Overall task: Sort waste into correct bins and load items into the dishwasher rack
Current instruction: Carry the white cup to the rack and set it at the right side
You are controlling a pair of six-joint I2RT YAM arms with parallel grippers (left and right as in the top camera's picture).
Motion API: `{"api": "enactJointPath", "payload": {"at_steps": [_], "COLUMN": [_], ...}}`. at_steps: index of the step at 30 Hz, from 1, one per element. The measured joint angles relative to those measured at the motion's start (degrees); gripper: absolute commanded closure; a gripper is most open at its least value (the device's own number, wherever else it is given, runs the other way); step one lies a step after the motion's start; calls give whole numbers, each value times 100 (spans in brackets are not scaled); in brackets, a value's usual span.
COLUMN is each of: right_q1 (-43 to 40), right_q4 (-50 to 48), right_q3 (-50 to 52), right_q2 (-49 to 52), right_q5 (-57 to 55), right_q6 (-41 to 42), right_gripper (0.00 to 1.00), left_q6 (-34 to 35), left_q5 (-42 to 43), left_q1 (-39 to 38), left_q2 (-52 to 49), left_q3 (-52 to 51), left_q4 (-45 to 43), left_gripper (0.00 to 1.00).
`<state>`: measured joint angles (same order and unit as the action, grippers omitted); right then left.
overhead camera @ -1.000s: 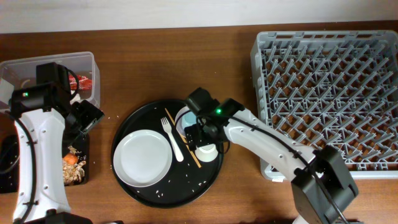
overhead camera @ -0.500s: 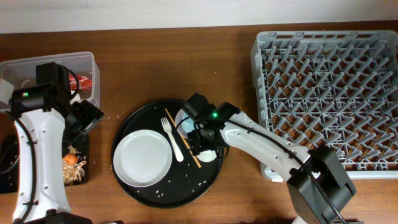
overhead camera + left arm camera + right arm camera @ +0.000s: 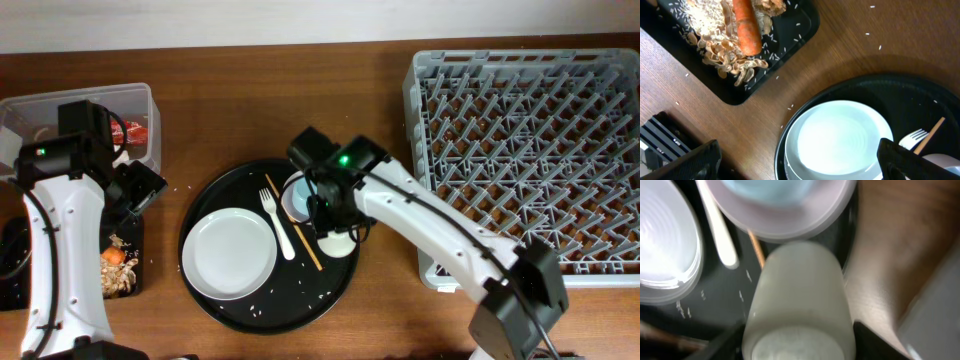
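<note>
**A cup that could be slipping, and neighbours it could be dragging along**

My left gripper is hanging with its jaws spread wide and nothing between them. To its right the white plate is lying on the round black tray. Up and to its left, the shallow black tray is carrying the rice with brown scraps and the orange carrot. I am judging the danger on this side as small. If this arm were dropping or swinging, a finger could be clipping the plate's rim or scattering more grains over the table.

My right gripper is straddling the cream-white cup, one finger on each side of it. I cannot tell whether the pads are pressing on it yet. Just ahead of the fingers the small white bowl is sitting with the light-blue cup inside it, very near the cream cup. To the fingers' left the white plastic fork and a thin brown stick are lying, the stick running right up to the cup.

Here I am seeing the real risks. The cup's smooth rounded wall could be sliding out of a light or off-centre grip. A tilted lift could be knocking the bowl. My left finger could be catching the stick and flicking it into the fork.

Far to this gripper's right the dishwasher rack is standing well apart. A low carry could be striking its wall, or leaving the cup leaning between pegs.
</note>
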<state>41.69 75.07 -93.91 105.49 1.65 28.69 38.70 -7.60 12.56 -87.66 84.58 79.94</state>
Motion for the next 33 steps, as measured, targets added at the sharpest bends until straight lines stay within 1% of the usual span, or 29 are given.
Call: {"api": "enactJointPath", "payload": {"at_steps": [2,4,5,6,7,9,12,13,14,16,19,21,23,26,27,33], "right_q1": [-90,-494,-715,-1069,-1449,-2321,-4122,-4817,-5316,-6570,-7742,-8194,-8439,-8513,-8513,-8513], "right_q4": [501,1139,1333,1659,1762,2070,2059,1985,1895,1576,1298,1248,1228,1226,1222,1161], "right_q3": [-669,-1423,-1617,-1888,-2120,-2507,-2771,-2771,-2771,-2776,-2782,-2798,-2798,-2798,-2798,-2798], "right_q2": [-17,-70,-96,-98,-120,-142,-179,-179,-179,-175,-116,101,444,1003,1126,1163], "right_q5": [-166,-457,-581,-688,-793,-879,-984,-1012,-1025,-761,-280,-55,68,153,146,48], "right_q6": [0,-4,-24,-105,-203,-448,-846,-973,-1075,-1222,-1390,-1416,-1434,-1447,-1462,-1502], "right_gripper": [49,48,46,46,46,46,45,45,45,45,45,45,44,40,41,38], "left_q6": [2,2,2,2,2,2,2,2,2,2,2,2,2,2,2,2], "left_q5": [2,-2,-2,-2,0,2,0,0,-2,0,0,0,0,0,0,0], "left_q1": [0,0,2,0,2,0,0,2,0,2,0,2,0,0,0,0], "left_q2": [-2,0,0,0,0,0,-2,-2,0,-2,0,0,0,0,0,0], "left_q3": [-2,-7,-7,-7,-7,-7,-7,-7,-7,-7,-7,-7,-7,-7,-7,-7], "left_q4": [-2,2,2,0,4,0,0,0,2,2,4,2,2,2,2,2], "left_gripper": [1,1,1,1,1,1,1,1,1,1,1,1,1,1,1,1]}}
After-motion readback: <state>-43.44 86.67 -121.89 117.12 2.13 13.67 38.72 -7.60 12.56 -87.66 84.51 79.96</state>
